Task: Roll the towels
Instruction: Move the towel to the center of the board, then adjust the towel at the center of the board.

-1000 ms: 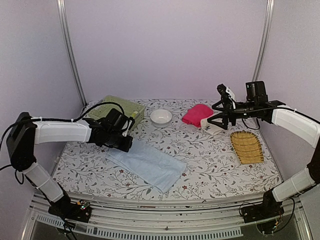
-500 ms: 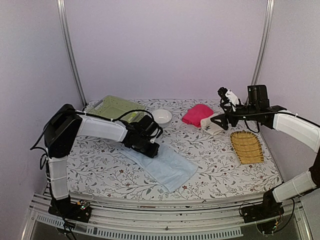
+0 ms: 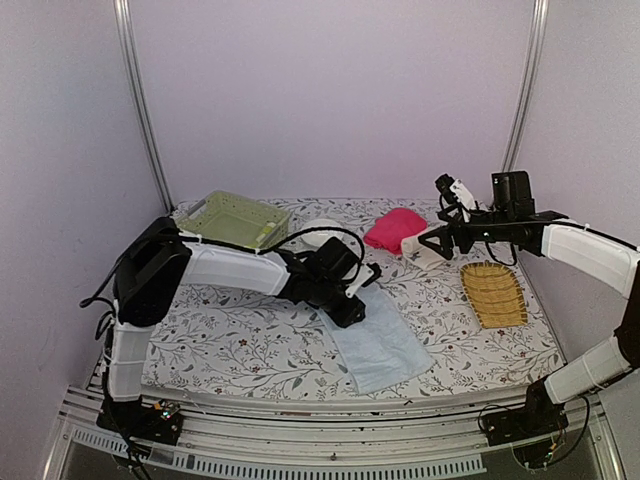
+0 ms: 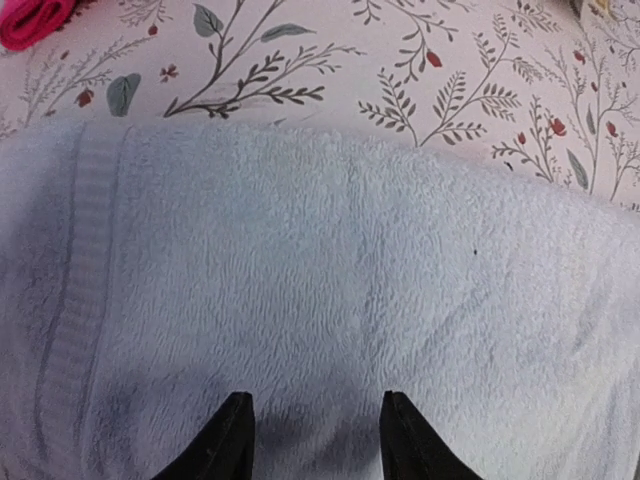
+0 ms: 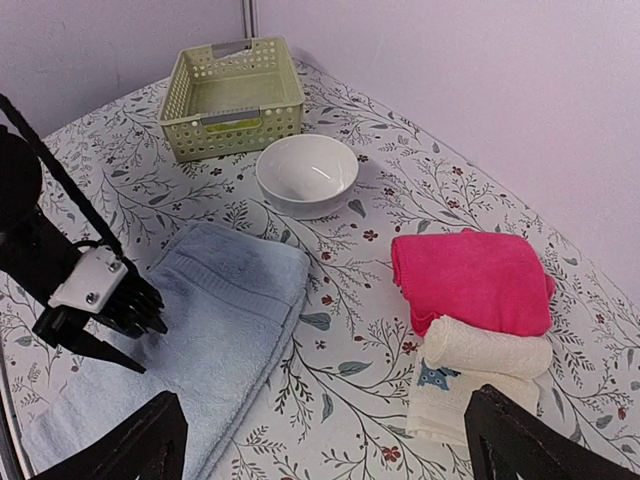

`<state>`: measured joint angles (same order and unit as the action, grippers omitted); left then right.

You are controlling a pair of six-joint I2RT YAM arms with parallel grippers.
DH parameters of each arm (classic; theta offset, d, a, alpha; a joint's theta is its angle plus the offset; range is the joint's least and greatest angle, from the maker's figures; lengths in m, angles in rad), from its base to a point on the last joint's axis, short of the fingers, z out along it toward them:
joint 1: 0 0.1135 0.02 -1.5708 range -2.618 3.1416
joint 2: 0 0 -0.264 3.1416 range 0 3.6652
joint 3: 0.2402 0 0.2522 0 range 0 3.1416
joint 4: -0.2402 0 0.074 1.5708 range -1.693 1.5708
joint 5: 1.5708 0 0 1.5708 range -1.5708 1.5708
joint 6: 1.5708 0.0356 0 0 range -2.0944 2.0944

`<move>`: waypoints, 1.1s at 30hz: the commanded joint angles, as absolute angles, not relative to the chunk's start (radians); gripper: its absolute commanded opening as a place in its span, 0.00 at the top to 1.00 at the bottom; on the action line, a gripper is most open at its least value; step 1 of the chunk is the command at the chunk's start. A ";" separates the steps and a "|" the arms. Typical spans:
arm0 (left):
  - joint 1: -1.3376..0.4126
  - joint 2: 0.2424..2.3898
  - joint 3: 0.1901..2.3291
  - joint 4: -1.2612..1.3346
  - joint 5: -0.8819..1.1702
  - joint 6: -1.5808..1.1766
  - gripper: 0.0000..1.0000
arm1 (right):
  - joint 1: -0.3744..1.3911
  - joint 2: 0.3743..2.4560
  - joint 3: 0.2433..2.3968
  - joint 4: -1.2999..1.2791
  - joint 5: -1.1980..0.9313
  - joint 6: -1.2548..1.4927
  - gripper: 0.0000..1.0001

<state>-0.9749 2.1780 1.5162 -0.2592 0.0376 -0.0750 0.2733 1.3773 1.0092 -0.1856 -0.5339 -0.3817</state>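
Here, left pincer (image 4: 316, 398) stretches low over blue towel (image 4: 320, 250), parted; right pincer (image 5: 325, 400) gapes aloft.

The place is a robot lab booth: bare pale walls (image 3: 330, 90), metal posts (image 3: 140, 110) at the table's (image 3: 250, 345) far corners, arms (image 3: 228, 268) mounted along its near edge.
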 commanded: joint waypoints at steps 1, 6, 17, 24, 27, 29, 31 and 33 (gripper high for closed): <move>-0.973 1.990 1.404 -0.188 0.062 -0.073 0.54 | 0.269 1.408 1.029 -0.209 -0.574 -0.391 0.02; -1.014 1.873 1.300 -0.208 0.183 -0.098 0.59 | 0.270 1.465 1.058 -0.255 -0.622 -0.415 0.19; -1.196 1.947 1.268 -0.188 0.212 0.031 0.69 | 0.411 1.790 1.339 -0.461 -0.662 -0.390 0.70; -1.238 2.037 1.202 -0.197 0.237 0.050 0.73 | 0.486 1.997 1.496 -0.526 -0.710 -0.360 0.75; -1.247 2.017 1.152 -0.217 0.224 0.043 0.73 | 0.505 2.064 1.533 -0.537 -0.734 -0.347 0.76; -1.247 1.988 1.112 -0.234 0.198 0.032 0.74 | 0.515 2.099 1.540 -0.537 -0.733 -0.337 0.77; -1.244 1.930 1.061 -0.240 0.169 0.019 0.75 | 0.525 2.124 1.538 -0.539 -0.725 -0.329 0.77; -1.241 1.880 1.015 -0.251 0.144 0.010 0.76 | 0.526 2.142 1.537 -0.537 -0.697 -0.311 0.78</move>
